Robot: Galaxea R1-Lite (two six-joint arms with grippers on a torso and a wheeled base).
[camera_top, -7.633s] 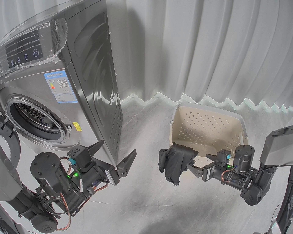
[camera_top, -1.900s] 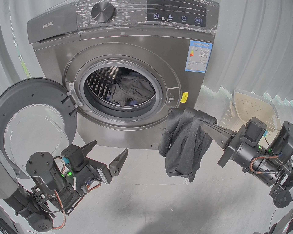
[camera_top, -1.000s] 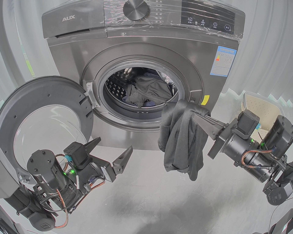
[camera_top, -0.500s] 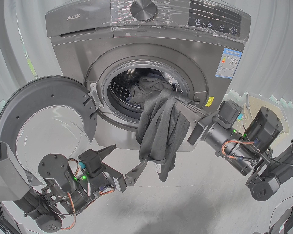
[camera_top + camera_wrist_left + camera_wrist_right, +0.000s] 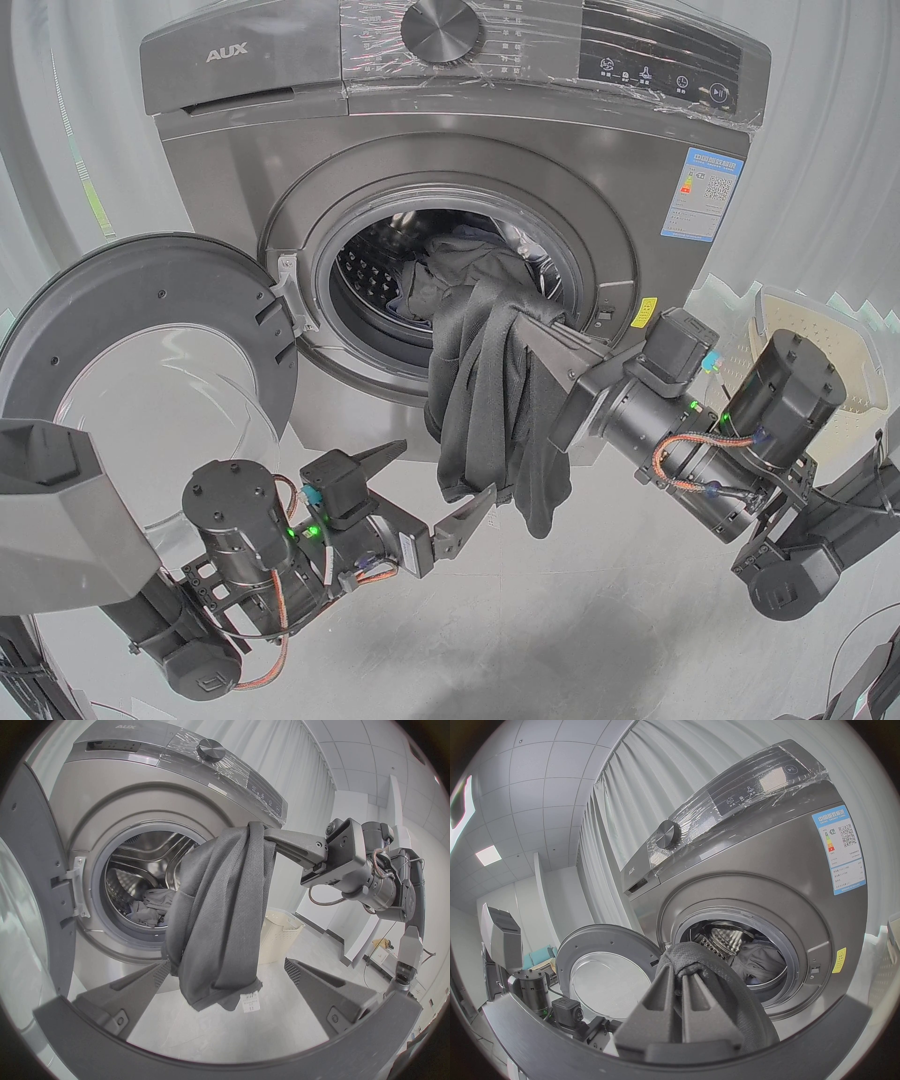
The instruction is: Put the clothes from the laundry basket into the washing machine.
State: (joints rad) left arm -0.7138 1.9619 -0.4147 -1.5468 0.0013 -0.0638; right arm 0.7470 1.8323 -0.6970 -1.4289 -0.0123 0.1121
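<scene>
We noted right gripper [image 5: 521,324] pinched tight on dark garment [image 5: 480,403] at washing machine [image 5: 234,159] mouth, left gripper [image 5: 442,472] spread wide, empty, perhaps brushing its hem.

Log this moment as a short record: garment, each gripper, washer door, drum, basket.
Garment: dark garment hanging in front of the washing machine opening, not yet inside
Right gripper: shut on the garment's top
Left gripper: open, low by the garment's hem
Door: swung open
Drum: clothes already inside
Laundry basket: on the floor, right of the machine
</scene>
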